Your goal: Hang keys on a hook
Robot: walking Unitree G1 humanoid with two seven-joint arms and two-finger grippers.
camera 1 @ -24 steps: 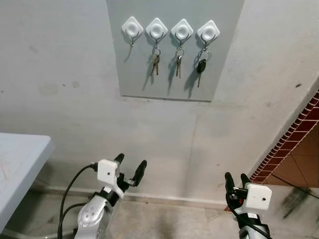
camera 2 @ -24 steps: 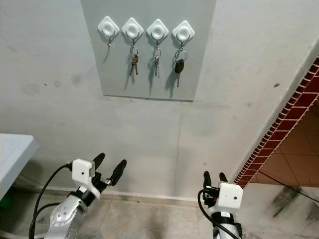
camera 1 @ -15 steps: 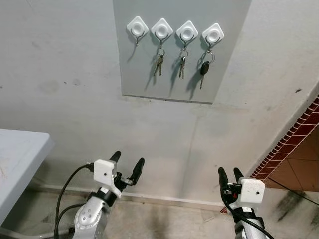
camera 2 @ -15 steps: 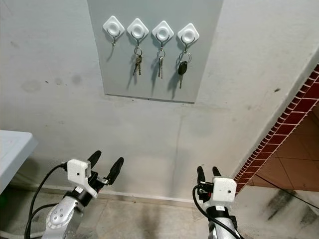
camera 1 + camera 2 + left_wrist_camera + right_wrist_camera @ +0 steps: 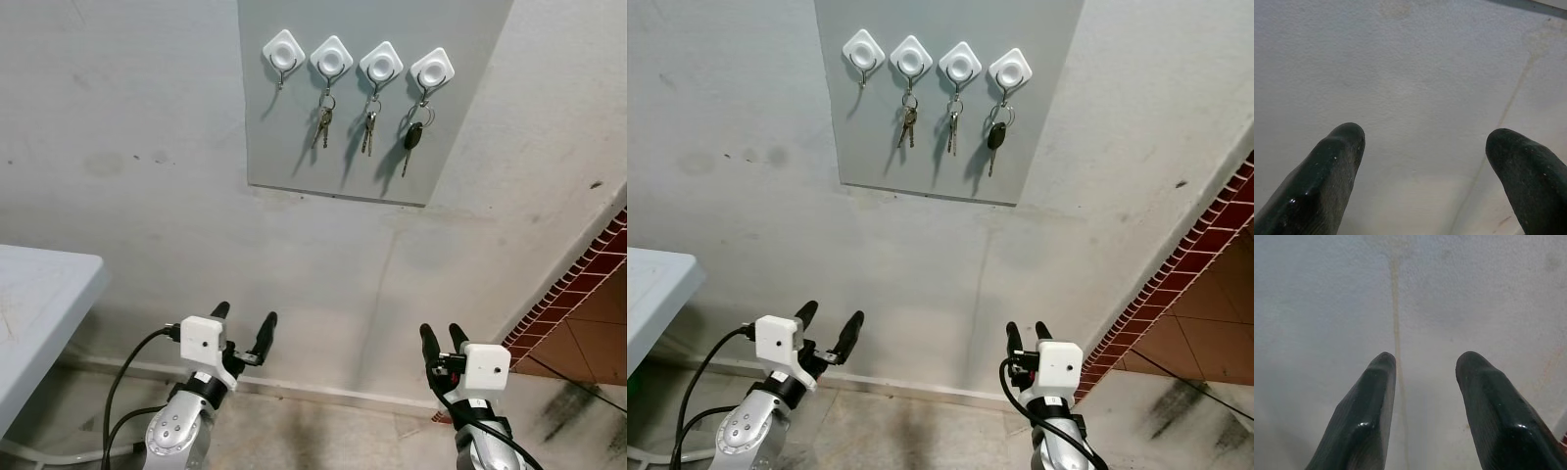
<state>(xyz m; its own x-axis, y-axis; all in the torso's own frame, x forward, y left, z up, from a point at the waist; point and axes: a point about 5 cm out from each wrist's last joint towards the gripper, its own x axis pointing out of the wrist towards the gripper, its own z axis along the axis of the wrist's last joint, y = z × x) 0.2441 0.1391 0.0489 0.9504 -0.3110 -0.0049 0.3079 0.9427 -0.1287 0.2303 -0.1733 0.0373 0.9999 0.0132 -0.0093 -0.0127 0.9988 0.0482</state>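
Note:
A grey panel (image 5: 294,147) on the wall carries a row of white diamond hooks. The leftmost hook (image 5: 282,51) is bare. The second hook (image 5: 330,62) holds a bunch of keys (image 5: 322,121), the third hook (image 5: 380,65) holds more keys (image 5: 369,127), and the rightmost hook (image 5: 432,70) holds a black-headed key (image 5: 410,138). My left gripper (image 5: 243,325) is low in front of the wall, open and empty. My right gripper (image 5: 443,339) is also low, open with nothing between its fingers (image 5: 1374,411).
A white table (image 5: 34,313) stands at the left edge. A red brick strip (image 5: 578,294) runs diagonally at the right beside a tiled floor (image 5: 588,352). The bare concrete wall (image 5: 127,166) fills the front, with a skirting line at its foot.
The camera has shifted, so the panel sits lower and further right in the picture. The right gripper appears a little higher in the picture; both grippers stay open and empty.

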